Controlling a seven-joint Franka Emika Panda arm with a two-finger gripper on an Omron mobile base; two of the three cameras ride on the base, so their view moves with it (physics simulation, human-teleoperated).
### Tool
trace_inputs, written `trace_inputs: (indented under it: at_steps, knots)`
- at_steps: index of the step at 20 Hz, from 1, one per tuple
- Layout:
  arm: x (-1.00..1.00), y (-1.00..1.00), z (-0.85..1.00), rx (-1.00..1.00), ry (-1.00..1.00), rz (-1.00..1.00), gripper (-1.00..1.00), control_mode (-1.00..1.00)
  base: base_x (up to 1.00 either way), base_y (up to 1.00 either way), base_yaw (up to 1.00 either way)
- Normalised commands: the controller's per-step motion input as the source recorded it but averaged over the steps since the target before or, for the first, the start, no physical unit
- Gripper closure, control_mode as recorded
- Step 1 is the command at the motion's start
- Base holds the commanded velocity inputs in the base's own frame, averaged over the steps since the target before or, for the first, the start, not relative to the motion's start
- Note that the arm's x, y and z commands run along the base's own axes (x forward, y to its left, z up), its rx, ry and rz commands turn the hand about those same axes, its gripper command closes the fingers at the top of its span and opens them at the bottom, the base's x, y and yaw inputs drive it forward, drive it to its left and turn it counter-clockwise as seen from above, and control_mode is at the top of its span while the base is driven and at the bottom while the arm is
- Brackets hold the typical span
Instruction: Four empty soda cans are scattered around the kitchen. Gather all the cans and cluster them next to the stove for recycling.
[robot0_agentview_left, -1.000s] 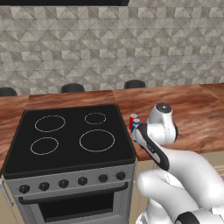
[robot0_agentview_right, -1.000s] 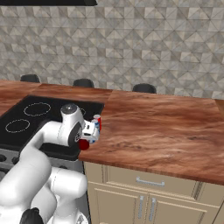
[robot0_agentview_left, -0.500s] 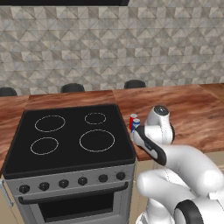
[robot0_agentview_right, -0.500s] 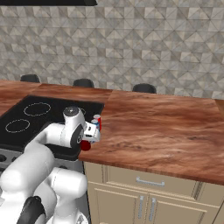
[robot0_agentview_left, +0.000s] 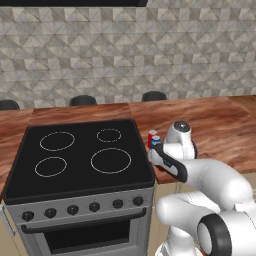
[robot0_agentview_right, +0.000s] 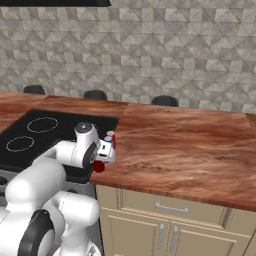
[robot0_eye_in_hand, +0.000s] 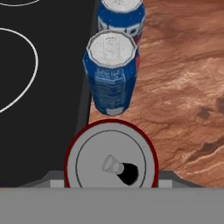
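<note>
My gripper (robot0_eye_in_hand: 111, 180) is shut on a red soda can (robot0_eye_in_hand: 111, 162), whose silvery top I see from straight above, low over the counter edge beside the stove (robot0_eye_in_hand: 43, 87). Just beyond it stand two upright blue cans (robot0_eye_in_hand: 113, 74) (robot0_eye_in_hand: 121, 15) in a row along the stove's right side. From the right base view the held red can (robot0_agentview_right: 99, 166) hangs under the gripper (robot0_agentview_right: 102, 160), with a blue can (robot0_agentview_right: 107, 143) and another red can (robot0_agentview_right: 111, 135) right behind it. The left base view shows that red can (robot0_agentview_left: 151, 134) and a blue can (robot0_agentview_left: 155, 141) by the black cooktop (robot0_agentview_left: 80, 160).
The reddish-brown countertop (robot0_agentview_right: 185, 150) stretches right of the cans. Dark stool seats (robot0_agentview_left: 82, 100) (robot0_agentview_left: 154, 95) peek over its far edge. Beige drawers (robot0_agentview_right: 170, 207) sit below the counter, and the stove's knobs and bar handle (robot0_agentview_left: 75, 220) face me.
The hand with the red can has come down and slightly away from the counter's front edge. The standing cans have not moved.
</note>
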Motion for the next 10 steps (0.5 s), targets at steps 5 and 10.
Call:
trace_inputs:
  at_steps: [5, 10]
  knots:
    - [0.02, 0.0, -0.17, 0.0, 0.0, 0.0, 1.0, -1.0, 0.0, 0.0, 0.0]
    - [0.01, 0.0, -0.06, 0.0, 0.01, 0.0, 1.0, -1.0, 0.0, 0.0, 0.0]
